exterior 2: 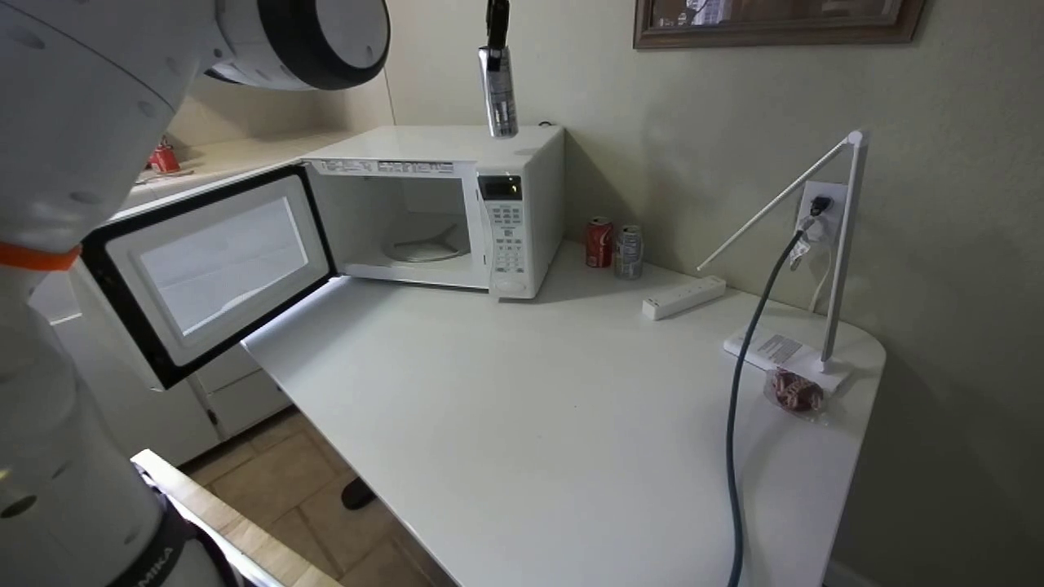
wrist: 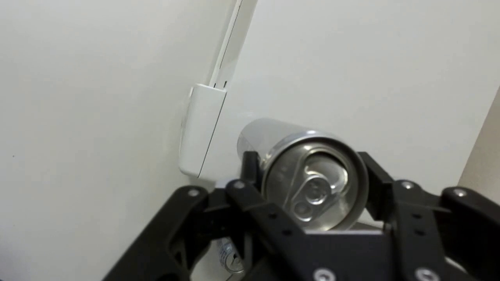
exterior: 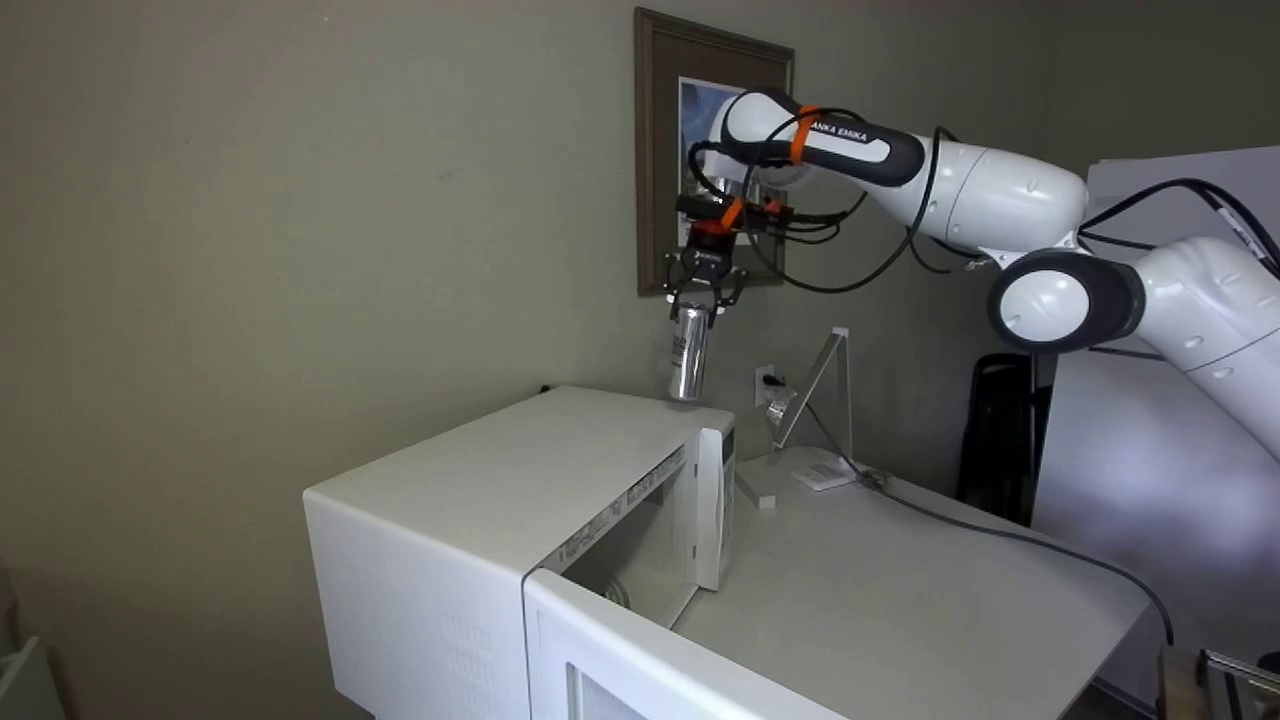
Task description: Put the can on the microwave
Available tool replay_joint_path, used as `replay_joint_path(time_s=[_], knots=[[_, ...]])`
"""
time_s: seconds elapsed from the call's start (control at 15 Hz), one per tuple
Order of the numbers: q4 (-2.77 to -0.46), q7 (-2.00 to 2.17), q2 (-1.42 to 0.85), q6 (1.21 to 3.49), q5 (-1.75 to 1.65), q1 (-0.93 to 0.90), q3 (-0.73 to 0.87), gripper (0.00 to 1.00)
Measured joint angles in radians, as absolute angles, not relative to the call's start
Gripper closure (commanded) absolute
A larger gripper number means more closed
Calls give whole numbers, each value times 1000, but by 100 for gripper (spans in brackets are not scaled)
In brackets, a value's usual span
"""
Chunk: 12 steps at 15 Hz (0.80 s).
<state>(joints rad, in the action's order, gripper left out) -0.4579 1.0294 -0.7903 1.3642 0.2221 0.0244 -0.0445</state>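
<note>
Above the white boxy microwave (exterior: 515, 480), itself on a white flat-topped table (exterior 2: 506, 408), is a slim silvery metal can (exterior: 689, 352). In an exterior view, right of the microwave stand a red metal can (exterior 2: 599, 243), then a printed silvery can (exterior 2: 629, 253).

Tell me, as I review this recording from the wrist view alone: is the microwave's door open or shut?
Observer: Open. In both exterior views the door stands wide open on the microwave.
Operator: I see the gripper with the held can over the microwave. Which end is that?
Observer: The end with the keypad, which shows in an exterior view.
Operator: A second can shows low in my picture. Is anything next to it?
Observer: Yes, a red can, upright beside it on the white counter, in an exterior view.
</note>
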Motion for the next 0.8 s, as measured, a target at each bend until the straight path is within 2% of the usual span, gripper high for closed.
replay_joint_path(time_s=[0.73,0.8], knots=[[-458,1101,-834,1364,248,26,-54,63],[-458,1101,-836,1364,248,26,-54,31]])
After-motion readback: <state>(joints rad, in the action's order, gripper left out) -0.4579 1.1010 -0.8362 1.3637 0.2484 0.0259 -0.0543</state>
